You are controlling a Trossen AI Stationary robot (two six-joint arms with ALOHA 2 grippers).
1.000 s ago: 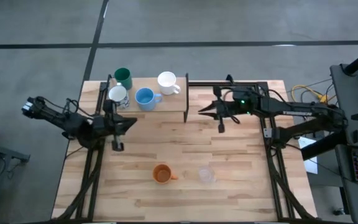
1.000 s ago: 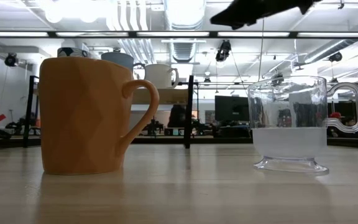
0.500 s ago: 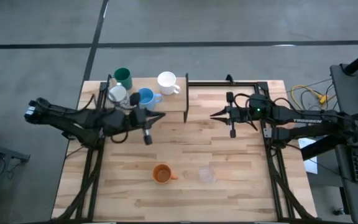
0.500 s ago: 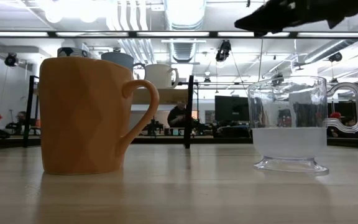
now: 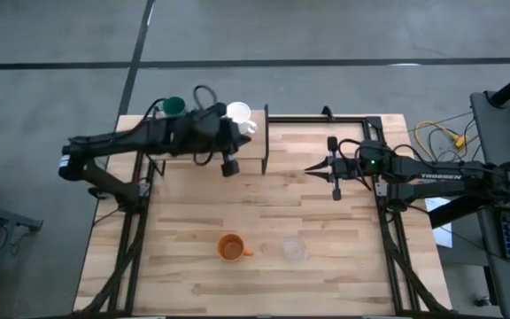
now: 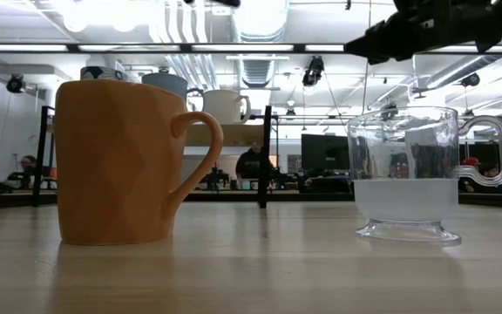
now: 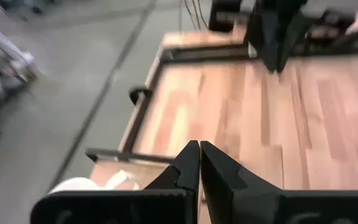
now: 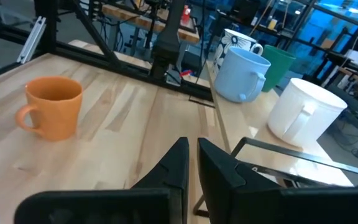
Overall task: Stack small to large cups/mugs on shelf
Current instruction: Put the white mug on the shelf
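left gripper [image 5: 230,166] over the shelf's [image 8: 253,134] front edge, fingers pressed together, holding nothing. right gripper [image 5: 336,177] above the table's [image 5: 326,283] right side, fingers nearly closed, empty. on the shelf: white mug [image 5: 238,116], light blue cup [image 8: 243,74], dark green cup [image 5: 174,106], patterned cup [image 8: 239,41]. near the table's front edge: orange mug [image 5: 230,247] beside clear cup [image 5: 294,250].

- Both arms are dark, near black, built of slim jointed segments.
- The left arm [image 5: 140,137] carries a looped black cable on top and a pale grey block at its base end.
- The right arm [image 5: 432,173] shows a small green light near the wrist and white lettering along its forearm.
- Each arm's two fingers are black, flat and taper to points.
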